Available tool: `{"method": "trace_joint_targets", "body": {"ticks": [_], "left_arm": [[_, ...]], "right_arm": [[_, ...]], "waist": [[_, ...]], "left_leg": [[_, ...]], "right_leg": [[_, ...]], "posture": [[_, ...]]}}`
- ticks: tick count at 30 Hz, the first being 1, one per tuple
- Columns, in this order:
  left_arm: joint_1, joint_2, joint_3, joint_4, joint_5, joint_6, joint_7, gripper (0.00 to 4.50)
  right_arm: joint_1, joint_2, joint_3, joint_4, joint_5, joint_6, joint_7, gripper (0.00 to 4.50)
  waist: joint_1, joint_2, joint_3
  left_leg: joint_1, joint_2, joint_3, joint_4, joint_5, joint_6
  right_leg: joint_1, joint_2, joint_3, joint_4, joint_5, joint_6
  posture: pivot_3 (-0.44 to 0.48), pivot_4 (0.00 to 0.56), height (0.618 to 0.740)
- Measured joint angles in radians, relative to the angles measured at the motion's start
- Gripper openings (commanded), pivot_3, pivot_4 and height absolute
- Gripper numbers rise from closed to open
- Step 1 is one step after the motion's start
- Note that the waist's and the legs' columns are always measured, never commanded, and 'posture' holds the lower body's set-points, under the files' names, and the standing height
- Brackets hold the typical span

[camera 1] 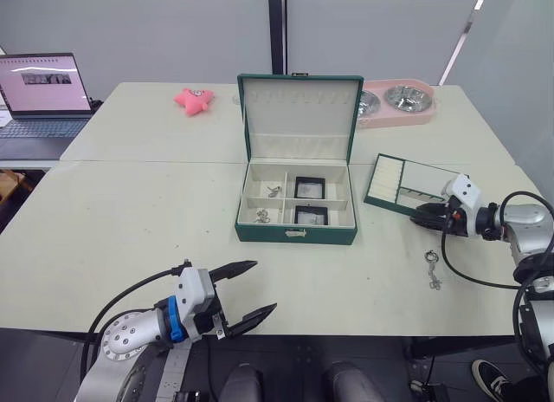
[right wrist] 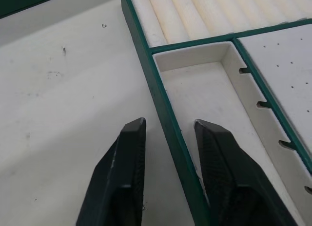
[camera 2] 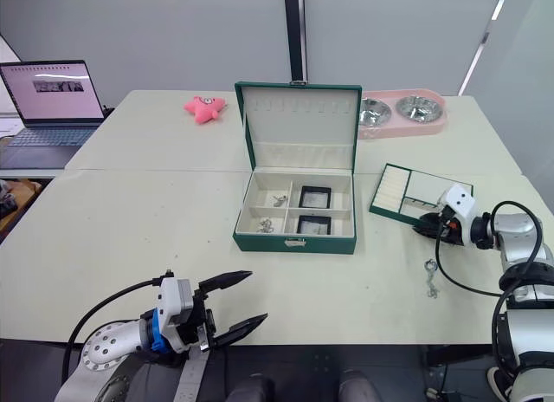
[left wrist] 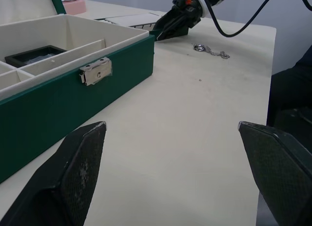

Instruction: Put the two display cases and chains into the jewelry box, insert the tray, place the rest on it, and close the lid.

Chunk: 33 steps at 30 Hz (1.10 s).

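On a pale tabletop before grey partition panels: jewelry box (camera 1: 297, 209) standing with the lid (camera 1: 300, 116) raised, both display cases (camera 1: 309, 187) lying in its right-hand compartments and chains (camera 1: 273, 191) resting in the left ones — the first step apparently done. Just beyond the right gripper (right wrist: 168, 133), the tray (right wrist: 204, 84) lying on the table, waiting to be inserted. Straddling the tray's dark green rim in the right wrist view, fingers narrowly parted, one outside the wall and one over the cream compartment, not yet pinching; evidently lining up to grip the edge for lifting. Near that gripper, on the side toward the robot, a small loose metal piece (camera 1: 432, 269) lying on the bare surface, likely among the rest to be placed on the tray. Idling well short of the box, left gripper (camera 1: 247, 290) spread wide, holding nothing. Beyond the box: a pink toy (camera 1: 193, 99), a pink double bowl (camera 1: 396, 101) and a laptop (camera 1: 41, 94).
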Motion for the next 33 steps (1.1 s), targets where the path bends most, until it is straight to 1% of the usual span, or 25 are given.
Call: {"method": "trace_joint_targets", "body": {"ticks": [4,16,20,23,26,28,30,33], "left_arm": [[-0.008,0.0,0.0,0.0,0.0,0.001,0.001,4.5],[-0.037,0.0,0.0,-0.023,-0.013,0.044,0.03,4.5],[-0.04,0.0,0.0,-0.038,-0.019,0.052,0.035,4.5],[-0.042,0.001,0.0,-0.046,-0.022,0.058,0.036,4.5],[-0.041,0.002,0.002,-0.047,-0.022,0.067,0.039,4.5],[-0.037,0.002,0.008,-0.051,-0.024,0.068,0.042,4.5],[-0.035,0.002,0.018,-0.057,-0.027,0.07,0.052,4.5],[-0.032,0.0,0.028,-0.06,-0.037,0.076,0.064,4.5]], "right_arm": [[-0.006,0.001,0.0,0.008,0.0,-0.01,-0.004,0.06],[-0.005,0.001,-0.007,0.007,0.002,-0.002,0.006,0.02],[0.008,-0.004,-0.016,-0.037,0.012,0.025,0.014,0.02],[0.047,-0.031,-0.043,-0.13,0.044,0.07,0.033,0.02],[0.101,-0.071,-0.073,-0.265,0.082,0.138,0.047,0.02],[0.155,-0.1,-0.092,-0.374,0.106,0.19,0.06,0.02],[0.247,-0.142,-0.114,-0.54,0.144,0.278,0.075,0.02],[0.343,-0.196,-0.137,-0.741,0.196,0.396,0.085,0.02]], "waist": [[0.0,0.0,0.0],[0.001,0.0,0.0],[0.001,0.0,0.0],[0.002,0.001,0.001],[0.003,0.002,0.001],[0.004,0.002,0.001],[0.007,0.002,0.001],[0.005,0.003,0.001]], "left_leg": [[0.0,0.0,0.0,0.0,0.0,0.0],[0.0,0.0,0.0,0.0,0.0,0.0],[0.0,0.0,0.0,0.0,0.0,0.0],[-0.001,0.0,0.0,0.0,0.0,0.0],[-0.001,0.0,0.0,0.0,0.0,0.0],[-0.001,0.0,-0.001,0.0,0.0,0.0],[-0.001,0.0,-0.001,0.0,0.0,0.0],[-0.001,0.0,-0.001,0.0,0.0,0.0]], "right_leg": [[0.0,0.0,0.0,0.0,0.0,0.0],[0.0,0.0,0.0,0.0,0.0,0.0],[0.0,0.0,0.0,0.0,0.0,0.0],[0.0,0.0,0.0,0.0,0.0,0.0],[0.0,0.0,0.0,0.0,0.0,0.0],[0.0,0.0,-0.001,0.0,0.0,0.0],[0.0,0.0,-0.001,0.0,0.0,0.0],[0.0,0.0,0.0,0.0,0.0,0.0]], "posture": [[0.0,0.15,0.74],[0.0,0.15,0.74],[0.0,0.15,0.74],[0.0,0.15,0.74],[0.0,0.15,0.74],[0.0,0.15,0.74],[0.0,0.15,0.74],[0.0,0.15,0.74]]}}
